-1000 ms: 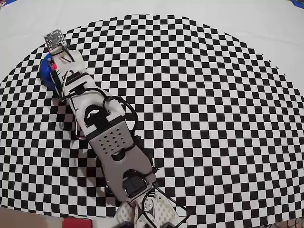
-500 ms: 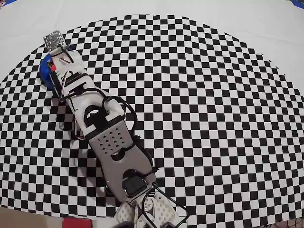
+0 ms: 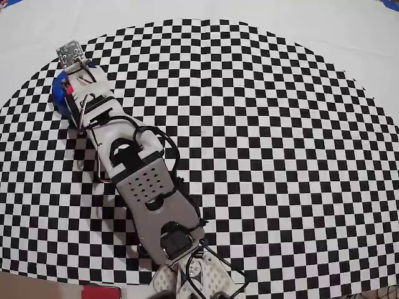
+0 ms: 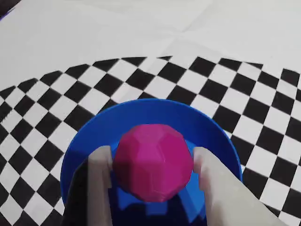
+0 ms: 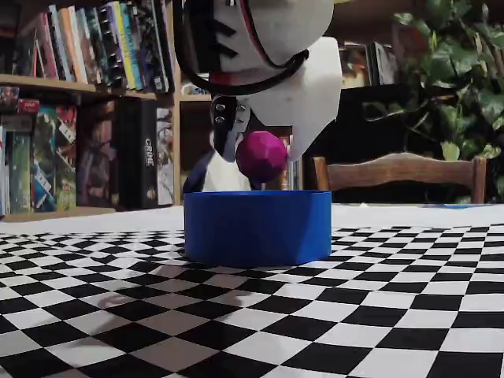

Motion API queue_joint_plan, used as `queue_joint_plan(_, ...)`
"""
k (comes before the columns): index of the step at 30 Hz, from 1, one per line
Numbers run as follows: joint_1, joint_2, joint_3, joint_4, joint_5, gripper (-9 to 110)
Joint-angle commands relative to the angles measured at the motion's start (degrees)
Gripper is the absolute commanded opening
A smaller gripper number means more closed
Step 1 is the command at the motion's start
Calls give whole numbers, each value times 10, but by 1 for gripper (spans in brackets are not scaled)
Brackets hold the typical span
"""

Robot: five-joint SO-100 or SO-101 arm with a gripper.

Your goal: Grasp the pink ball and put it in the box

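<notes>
I'm holding the pink ball (image 4: 153, 162) clamped in my hand (image 4: 153, 165) just above the box (image 5: 257, 226) on the checkered counter (image 5: 378, 315), centring it w/ the opening for a clean drop.

Magenta ball, blue box, black-and-white checks.

The pink ball (image 4: 153, 162) is a saturated magenta, darker on its shaded lower facets; in the fixed view it reads as deep purplish pink (image 5: 261, 157). The box (image 4: 207, 129) is bright, uniform blue inside and out (image 5: 257, 227). The checkered mat (image 3: 280, 156) carries a regular black-and-white square pattern, bordered by a plain white cloth (image 3: 349, 37). The arm (image 3: 146, 180) is white with black cables and dark cut-outs. The gripper (image 4: 153, 157) fingers (image 4: 99, 162) are pale off-white. The chair (image 5: 402, 175) is brown wood, the plant (image 5: 457, 71) green, and the books (image 5: 87, 47) multicoloured.
</notes>
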Motion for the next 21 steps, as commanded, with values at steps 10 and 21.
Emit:
queue_joint_plan(10,-3,7,-23,2,4,0)
queue_joint_plan(21,-1,7,-19,-1,-2,30)
